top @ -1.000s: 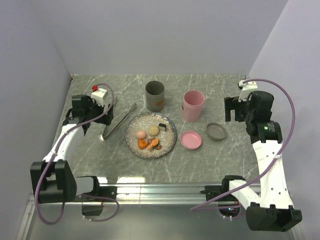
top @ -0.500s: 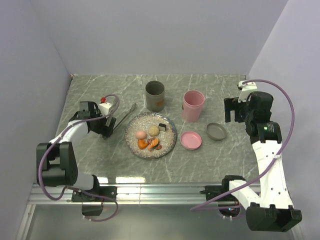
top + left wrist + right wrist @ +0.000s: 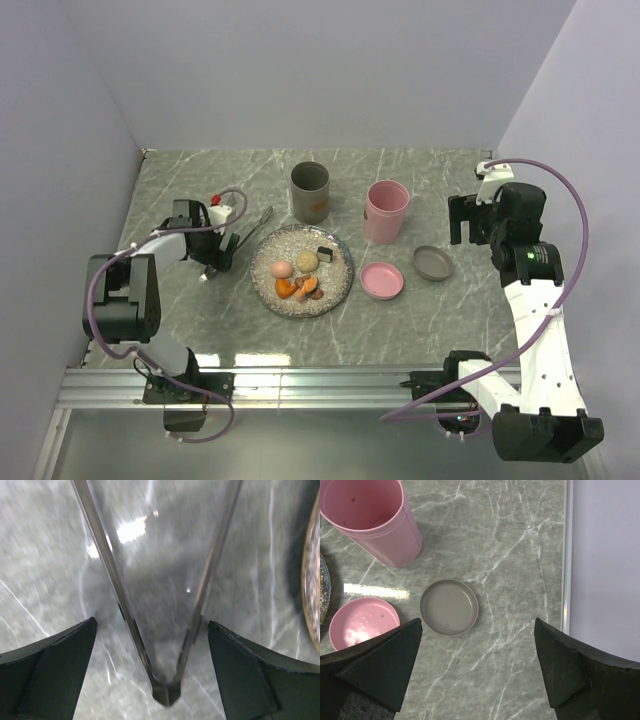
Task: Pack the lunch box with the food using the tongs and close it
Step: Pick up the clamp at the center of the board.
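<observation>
1. One table (image 3: 200, 330) with a grey-green marbled top carries everything else.
2. There are two grippers.
   - The left gripper (image 3: 152, 624) is low over the table, left of the plate. Its fingers are wide apart on either side of the joined end of the tongs, and they are clamped on nothing.
   - The right gripper (image 3: 476, 625) hangs high at the right side. Its fingers are also wide apart and hold nothing. The grey dish lies below it.
3. One speckled silver plate (image 3: 262, 262) sits mid-table and holds all the food (image 3: 297, 288). In the left wrist view its rim lies just beside one arm of the tongs, so it crowds that side of the left gripper.
4. One pair of tongs (image 3: 166, 695) lies flat on the table, left of the plate. The V opens away from the left gripper and towards the grey cup.
5. Two tall cups stand upright behind the plate, apart from each other. The grey cup (image 3: 310, 192) is near the open tips of the tongs, and the pink cup (image 3: 386, 211) is to its right.
6. Two shallow round dishes lie right of the plate. The pink dish (image 3: 382, 280) is just beside the plate's rim. The grey dish (image 3: 433, 263) is further right, close to the pink one.
7. The food sits in a close cluster on the plate:
   - one pink egg (image 3: 282, 269)
   - one beige ball (image 3: 307, 261)
   - one dark cube (image 3: 325, 254)
   - a heap of orange chunks (image 3: 292, 290) — they overlap, so their number cannot be told.
</observation>
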